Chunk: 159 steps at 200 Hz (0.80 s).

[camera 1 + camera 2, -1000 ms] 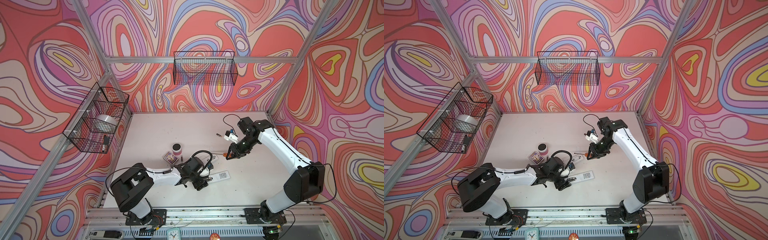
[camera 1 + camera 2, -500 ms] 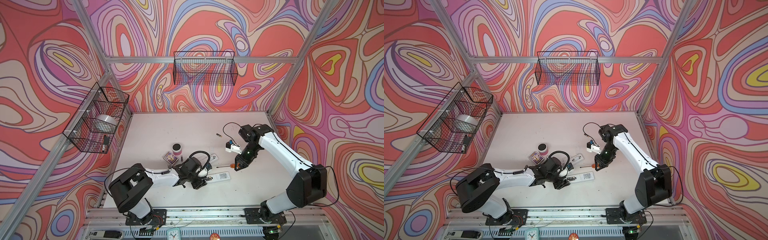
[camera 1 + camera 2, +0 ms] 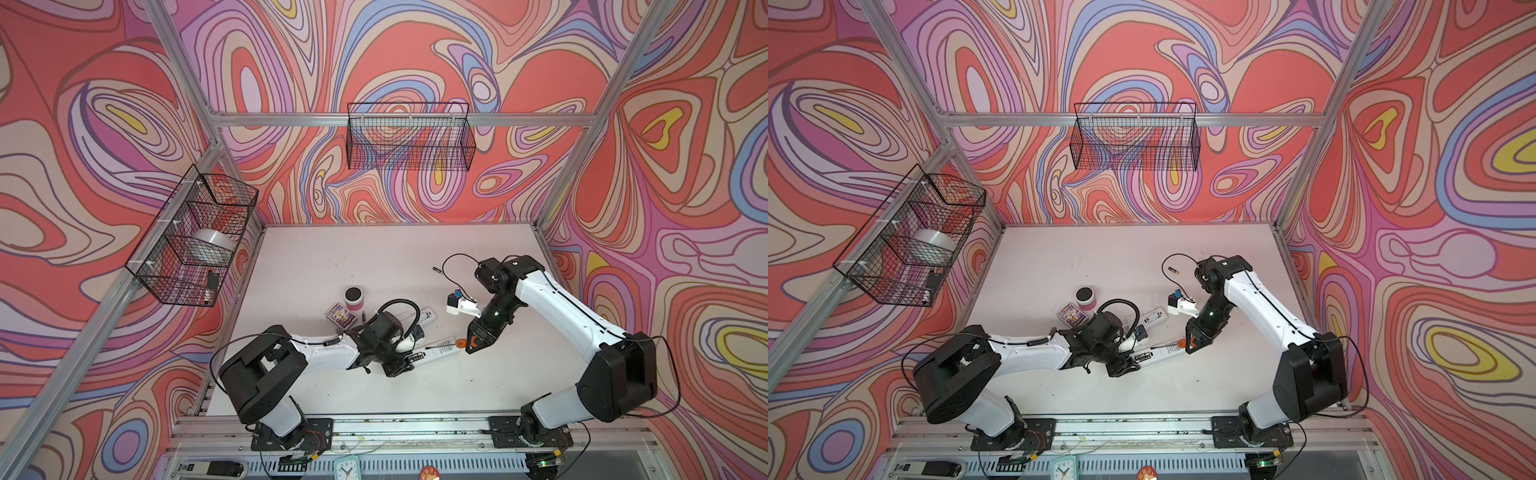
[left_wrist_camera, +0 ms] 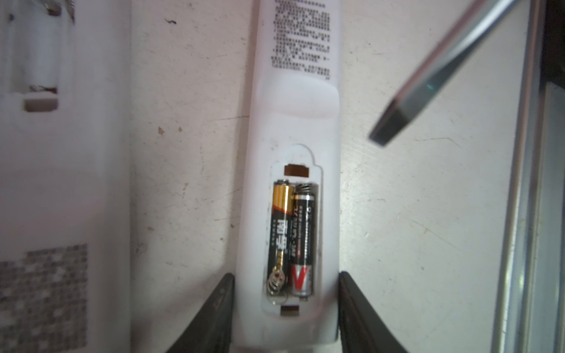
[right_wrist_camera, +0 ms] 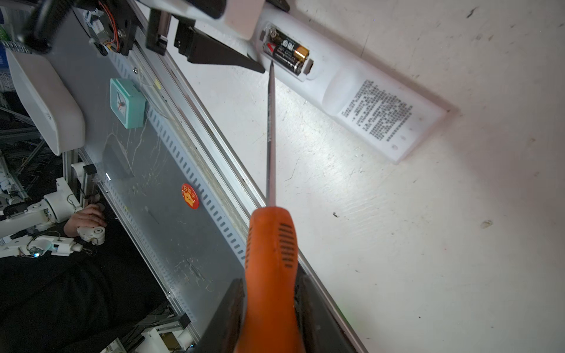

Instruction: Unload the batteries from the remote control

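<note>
A: Two black fingers [image 4: 224, 293] of the left gripper [image 4: 286, 276] pressed against both sides of the remote control [image 4: 293, 101], pinning its compartment end flat on the table [image 4: 428, 244]. Enough of a hold?

B: Probably. Best held firm, to stop any skidding under prying. As for the right gripper [image 5: 269, 287]: clamped on the orange handle of the screwdriver [image 5: 270, 244], shaft aimed toward the open compartment.

A: Both batteries [image 4: 292, 241] seated side by side inside, cover off. Blade tip [image 4: 394, 122] off to one side of the remote, seemingly clear of it. Where to dig first?

B: At the spring [image 4: 275, 282] end of the gold-topped cell, judging by the slack there. Bring the tip over the compartment, slide under that end, lever up gently. Shallow angle, slow push, no crushing of the coil.

A: And a slip?

B: Likely to flick a cell across the table. Worth noting one loose battery [image 3: 437, 269] lying well apart from the remote, toward the far side. Small lifts only.
</note>
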Available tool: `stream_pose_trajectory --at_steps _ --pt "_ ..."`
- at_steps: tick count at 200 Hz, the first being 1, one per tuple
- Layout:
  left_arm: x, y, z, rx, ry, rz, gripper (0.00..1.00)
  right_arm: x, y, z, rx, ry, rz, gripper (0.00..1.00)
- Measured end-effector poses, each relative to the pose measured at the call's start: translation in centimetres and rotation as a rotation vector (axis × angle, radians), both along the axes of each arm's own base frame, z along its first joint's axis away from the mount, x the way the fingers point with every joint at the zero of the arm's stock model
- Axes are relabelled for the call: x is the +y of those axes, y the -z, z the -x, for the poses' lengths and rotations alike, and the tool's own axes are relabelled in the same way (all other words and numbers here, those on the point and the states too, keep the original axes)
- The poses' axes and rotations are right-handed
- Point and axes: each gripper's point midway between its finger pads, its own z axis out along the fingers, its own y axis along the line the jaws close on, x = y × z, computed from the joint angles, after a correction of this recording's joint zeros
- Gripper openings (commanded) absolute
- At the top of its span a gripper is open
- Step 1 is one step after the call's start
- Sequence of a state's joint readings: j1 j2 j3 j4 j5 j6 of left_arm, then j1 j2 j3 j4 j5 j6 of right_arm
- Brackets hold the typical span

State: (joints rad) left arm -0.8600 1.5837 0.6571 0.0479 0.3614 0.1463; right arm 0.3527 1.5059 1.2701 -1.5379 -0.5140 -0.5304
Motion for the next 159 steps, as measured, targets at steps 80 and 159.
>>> stream_pose_trajectory --at_steps 80,159 --pt "-0.3 0.0 -0.2 0.01 0.003 0.003 0.37 -0.1 2.2 0.1 0.073 0.025 0.041 0.0" --pt "-0.4 0.0 -0.1 0.01 0.013 0.007 0.36 -0.2 4.1 -0.9 0.114 0.048 0.092 0.0"
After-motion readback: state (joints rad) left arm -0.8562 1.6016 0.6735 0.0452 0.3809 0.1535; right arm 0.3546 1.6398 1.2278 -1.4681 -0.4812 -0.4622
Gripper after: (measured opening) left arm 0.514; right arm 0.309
